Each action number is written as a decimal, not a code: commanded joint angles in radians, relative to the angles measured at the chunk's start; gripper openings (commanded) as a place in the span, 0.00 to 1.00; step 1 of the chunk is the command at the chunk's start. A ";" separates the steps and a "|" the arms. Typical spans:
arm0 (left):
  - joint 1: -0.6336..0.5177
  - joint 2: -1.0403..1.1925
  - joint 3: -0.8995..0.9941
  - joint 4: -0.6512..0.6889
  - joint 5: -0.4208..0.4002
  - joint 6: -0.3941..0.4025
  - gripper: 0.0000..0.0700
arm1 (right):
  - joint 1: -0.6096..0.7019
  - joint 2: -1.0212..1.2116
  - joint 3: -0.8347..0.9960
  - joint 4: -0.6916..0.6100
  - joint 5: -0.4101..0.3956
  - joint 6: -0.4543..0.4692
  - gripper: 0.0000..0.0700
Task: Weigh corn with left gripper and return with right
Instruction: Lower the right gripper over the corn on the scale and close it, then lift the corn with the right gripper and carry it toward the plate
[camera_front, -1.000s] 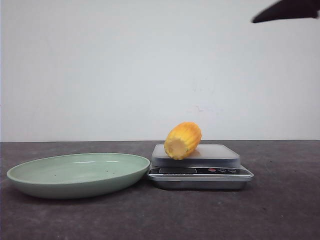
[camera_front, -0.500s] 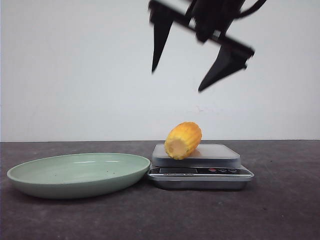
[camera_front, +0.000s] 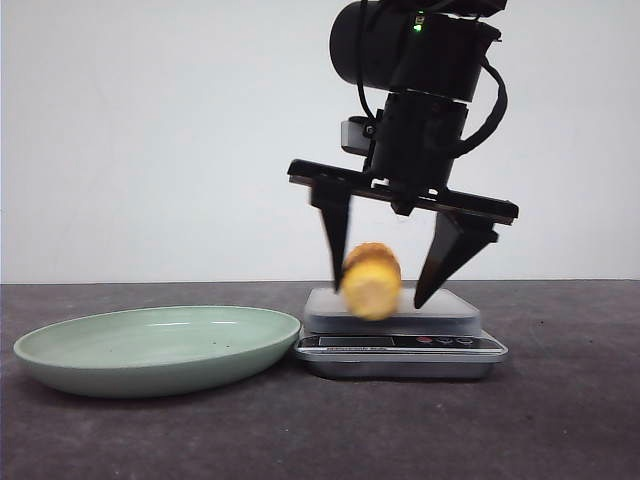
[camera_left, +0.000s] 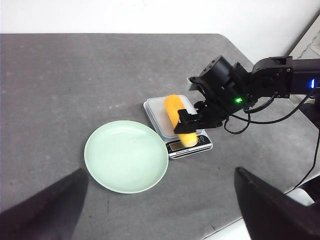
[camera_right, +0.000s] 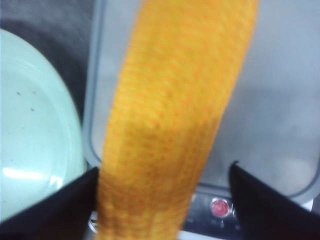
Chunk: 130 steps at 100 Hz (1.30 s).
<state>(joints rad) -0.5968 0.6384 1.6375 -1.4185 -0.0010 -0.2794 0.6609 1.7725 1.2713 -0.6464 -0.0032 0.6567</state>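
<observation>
My right tool (camera_front: 384, 268) is down over the scale (camera_front: 400, 335), jaws spread wide w/ the corn (camera_front: 371, 281) between them. Left finger (camera_front: 333, 240) looks right at the cob's left side, right finger (camera_front: 448, 255) stands clear of it; not clamped. Corn lies on the scale's platform, pale cut end toward the near side, a bit blurred in front view. In right wrist view the cob (camera_right: 175, 115) fills the gap between my fingertips, platform under it, a red button (camera_right: 218, 206) on the scale's near edge. Green plate (camera_front: 158, 346) sits just left of the scale on the dark tabletop (camera_front: 560, 420). My left tool (camera_left: 160, 200) hangs high, well back from everything, jaws wide apart, holding nothing.
</observation>
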 joint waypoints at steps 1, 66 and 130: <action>-0.006 0.007 0.017 -0.025 0.000 0.010 0.79 | 0.009 0.019 0.021 0.010 0.005 0.000 0.16; -0.006 0.007 0.017 -0.005 -0.007 0.019 0.79 | 0.187 -0.325 0.026 0.626 0.136 -0.168 0.00; -0.005 0.007 0.017 0.015 -0.084 0.033 0.79 | 0.219 0.022 0.035 0.312 -0.059 0.105 0.00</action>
<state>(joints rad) -0.5968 0.6384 1.6375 -1.4109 -0.0799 -0.2539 0.8650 1.7523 1.2980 -0.3473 -0.0410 0.6819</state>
